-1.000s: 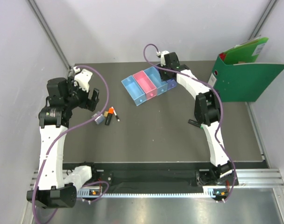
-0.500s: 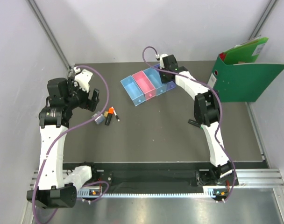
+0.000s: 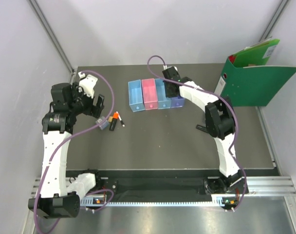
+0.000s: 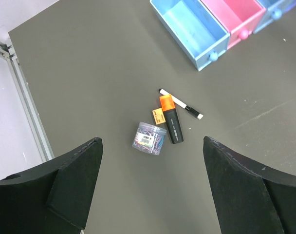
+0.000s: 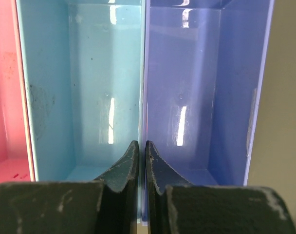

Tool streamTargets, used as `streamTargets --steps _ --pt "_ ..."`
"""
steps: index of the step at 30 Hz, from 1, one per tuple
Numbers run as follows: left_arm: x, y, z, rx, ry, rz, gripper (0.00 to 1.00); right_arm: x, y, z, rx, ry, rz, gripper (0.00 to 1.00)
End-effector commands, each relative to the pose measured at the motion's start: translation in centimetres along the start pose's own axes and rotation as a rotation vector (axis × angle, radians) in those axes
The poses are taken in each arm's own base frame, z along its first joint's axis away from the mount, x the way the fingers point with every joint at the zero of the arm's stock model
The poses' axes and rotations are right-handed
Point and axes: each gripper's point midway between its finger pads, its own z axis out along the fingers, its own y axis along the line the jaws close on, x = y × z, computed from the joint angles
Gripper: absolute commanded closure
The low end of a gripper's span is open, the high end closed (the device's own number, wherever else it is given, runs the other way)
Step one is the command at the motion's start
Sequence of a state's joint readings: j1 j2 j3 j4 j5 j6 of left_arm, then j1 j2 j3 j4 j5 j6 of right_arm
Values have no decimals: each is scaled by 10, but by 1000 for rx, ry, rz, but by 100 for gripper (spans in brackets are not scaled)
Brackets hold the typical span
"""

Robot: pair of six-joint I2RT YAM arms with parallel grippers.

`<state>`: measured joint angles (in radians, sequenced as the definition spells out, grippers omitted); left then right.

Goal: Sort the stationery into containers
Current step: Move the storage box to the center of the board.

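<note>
The containers (image 3: 149, 93) are a joined row of bins: light blue, pink, light blue, purple. My right gripper (image 5: 142, 146) is shut on the thin wall (image 5: 143, 73) between the second light blue bin (image 5: 89, 83) and the purple bin (image 5: 196, 83), one finger inside each. Both of those bins look bare inside. The stationery lies to the left: a black marker with an orange cap (image 4: 171, 122), a thin white pen (image 4: 181, 104), and a clear tub of coloured clips (image 4: 149, 138). My left gripper (image 4: 153, 185) hovers open above them, holding nothing.
A big green binder (image 3: 255, 80) stands at the back right of the table. A small orange tag (image 4: 159, 116) lies against the marker. Grey walls close in the left and back sides, and a metal rail (image 4: 26, 102) runs along the table's left edge.
My right gripper has shut on the wall between the two bins. The row of containers has swung from a slant to lie along the back edge. The left arm has barely moved.
</note>
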<state>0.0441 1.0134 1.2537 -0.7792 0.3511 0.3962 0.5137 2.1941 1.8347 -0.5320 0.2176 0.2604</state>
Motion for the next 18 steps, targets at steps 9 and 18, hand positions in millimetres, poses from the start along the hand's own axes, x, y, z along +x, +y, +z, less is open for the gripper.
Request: streamTargets --steps 9,18 --pt "-6 -9 -7 28 -56 50 11 35 12 -73 62 38 92 100" --pt "-9 -11 -10 36 -68 55 11 43 0 -71 129 43 113 100"
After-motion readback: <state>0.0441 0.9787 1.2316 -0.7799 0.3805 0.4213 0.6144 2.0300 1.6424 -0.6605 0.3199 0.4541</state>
